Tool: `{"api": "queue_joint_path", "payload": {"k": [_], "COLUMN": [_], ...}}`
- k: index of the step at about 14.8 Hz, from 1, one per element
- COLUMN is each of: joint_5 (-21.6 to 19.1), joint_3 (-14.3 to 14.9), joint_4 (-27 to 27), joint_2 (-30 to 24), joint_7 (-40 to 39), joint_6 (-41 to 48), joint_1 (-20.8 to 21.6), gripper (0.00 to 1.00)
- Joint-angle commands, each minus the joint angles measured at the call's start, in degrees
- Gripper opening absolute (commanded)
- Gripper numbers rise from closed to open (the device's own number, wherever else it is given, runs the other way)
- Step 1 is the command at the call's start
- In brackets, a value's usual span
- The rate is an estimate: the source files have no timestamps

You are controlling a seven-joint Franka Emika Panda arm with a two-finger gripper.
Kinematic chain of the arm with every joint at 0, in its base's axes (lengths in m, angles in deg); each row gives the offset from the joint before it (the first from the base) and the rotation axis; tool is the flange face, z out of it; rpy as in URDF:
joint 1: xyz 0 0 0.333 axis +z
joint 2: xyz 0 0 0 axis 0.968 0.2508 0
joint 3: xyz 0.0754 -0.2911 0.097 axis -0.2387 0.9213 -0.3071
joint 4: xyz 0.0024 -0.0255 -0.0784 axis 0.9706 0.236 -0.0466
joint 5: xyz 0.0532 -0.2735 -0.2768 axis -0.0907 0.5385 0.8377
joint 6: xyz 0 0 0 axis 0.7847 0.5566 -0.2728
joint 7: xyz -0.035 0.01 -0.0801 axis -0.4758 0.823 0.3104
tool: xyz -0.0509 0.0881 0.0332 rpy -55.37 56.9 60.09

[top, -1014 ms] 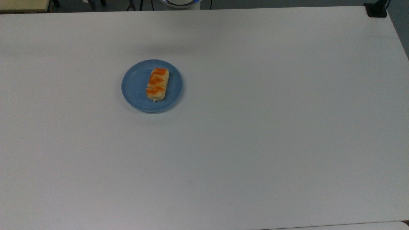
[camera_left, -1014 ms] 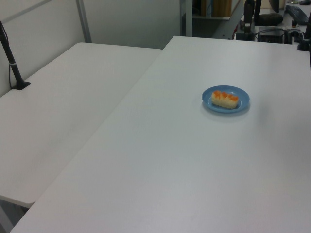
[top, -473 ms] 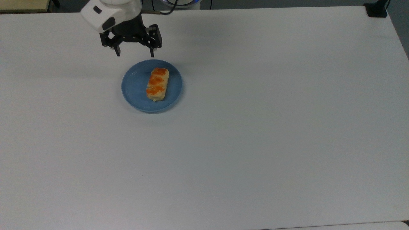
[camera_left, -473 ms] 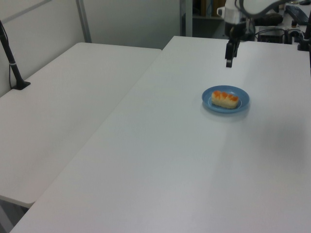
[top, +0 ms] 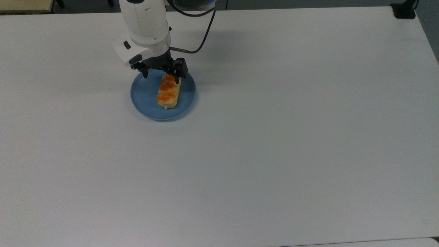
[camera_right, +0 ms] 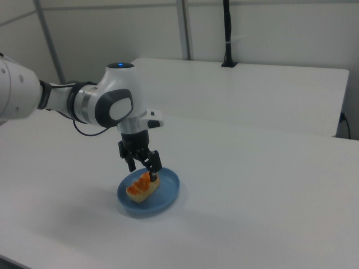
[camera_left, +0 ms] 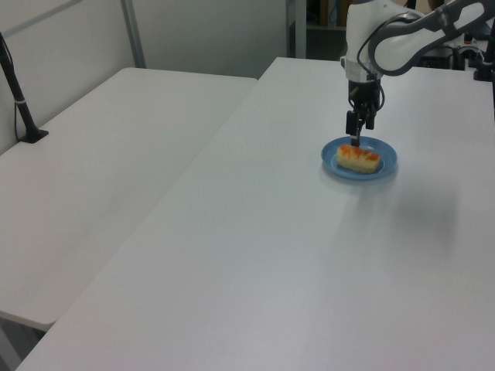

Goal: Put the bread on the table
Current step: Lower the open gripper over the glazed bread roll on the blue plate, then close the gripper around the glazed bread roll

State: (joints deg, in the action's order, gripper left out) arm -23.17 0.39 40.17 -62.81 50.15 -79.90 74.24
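Note:
The bread (top: 168,91), a small pale loaf with orange patches on top, lies on a round blue plate (top: 145,97) on the white table (top: 274,137). It also appears as the bread (camera_left: 357,158) and the bread (camera_right: 142,186). My gripper (top: 161,77) hovers open just above the bread's far end in the top view, one finger over the plate, the other at the loaf's end. Nothing is between the fingers. The gripper (camera_right: 144,172) hangs from the white arm, and in the left view the gripper (camera_left: 354,140) points straight down.
A second white table (camera_left: 100,170) adjoins on the left view's left, with a black post (camera_left: 19,97) clamped to it. Another black clamp (top: 404,10) sits at the table's far corner in the top view. A black cable (top: 202,34) loops from the arm.
The arm came into view from the far edge, then moved toward the plate and lowered; the open gripper now hovers over the bread's far end. Bread and plate have not moved.

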Motion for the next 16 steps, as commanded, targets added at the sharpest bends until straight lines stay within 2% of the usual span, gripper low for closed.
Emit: {"api": "queue_joint_path", "payload": {"k": [1,4,6,8,9,10,11,13,16], "joint_5": [0.4,0.4,0.4,0.4,0.4,0.3,0.3,0.2,-0.5], "joint_3": [0.4,0.4,0.4,0.4,0.4,0.4,0.4,0.0,-4.9], "joint_4": [1.5,1.8,2.3,2.6,2.6,2.5,2.3,1.8,-1.7], "joint_2": [0.6,2.3,3.1,3.2,3.2,2.8,2.2,-0.1,-3.6], "joint_7": [1.6,1.6,1.6,1.6,1.7,1.6,1.6,1.6,1.9], "joint_6": [-1.7,-3.8,-5.1,-5.3,-5.2,-4.9,-4.3,-1.3,5.0], "joint_1": [0.4,0.4,0.5,0.4,0.4,0.4,0.4,0.7,0.8], "gripper": [1.00,0.98,0.88,0.55,0.41,0.32,0.28,0.28,0.28]}}
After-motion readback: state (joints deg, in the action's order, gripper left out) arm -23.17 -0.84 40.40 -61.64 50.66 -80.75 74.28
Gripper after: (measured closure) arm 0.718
